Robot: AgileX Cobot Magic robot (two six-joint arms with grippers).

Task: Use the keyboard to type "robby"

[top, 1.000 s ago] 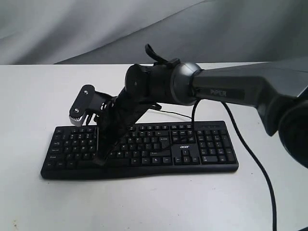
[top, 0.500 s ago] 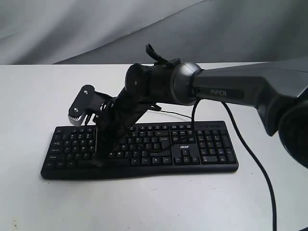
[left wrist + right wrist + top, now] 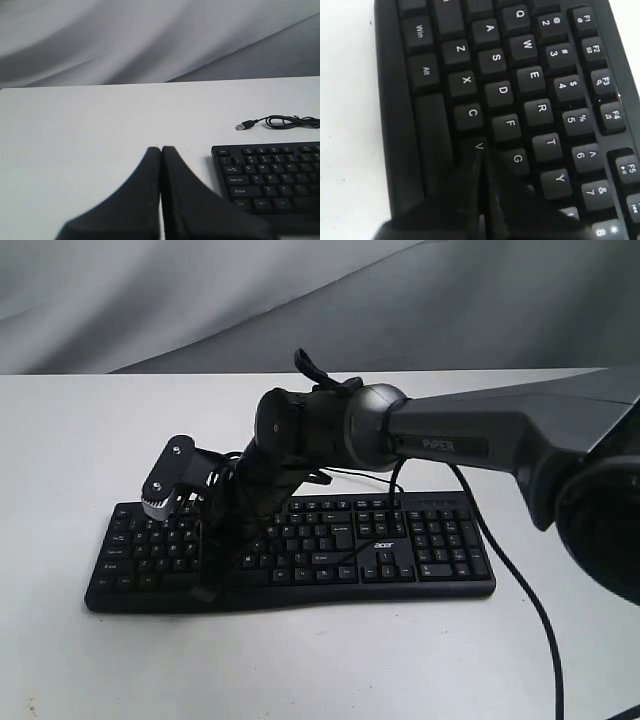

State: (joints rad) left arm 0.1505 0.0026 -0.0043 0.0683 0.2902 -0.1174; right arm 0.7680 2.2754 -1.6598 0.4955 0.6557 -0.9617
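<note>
Descent noted: my right gripper [image 3: 204, 591], jaws pressed together and holding nothing, has dropped over the last second onto the keyboard [image 3: 400, 545] directly beneath it, tips at the V key [image 3: 476, 144], so the neighbouring B press looks slightly misaligned.

The table [image 3: 90, 440] is viewed by the exterior camera from beyond its near edge, somewhat raised, facing the far edge and the grey backdrop [image 3: 300, 300]. The whole keyboard [image 3: 420, 550] is taken in at middle distance. The left wrist camera is held low over the table and aimed along the left gripper [image 3: 161, 150] toward the far edge. The right wrist camera is set very close above the keys, looking steeply down past the right gripper [image 3: 479, 152]. The keyboard's left end is shared by all three views.
</note>
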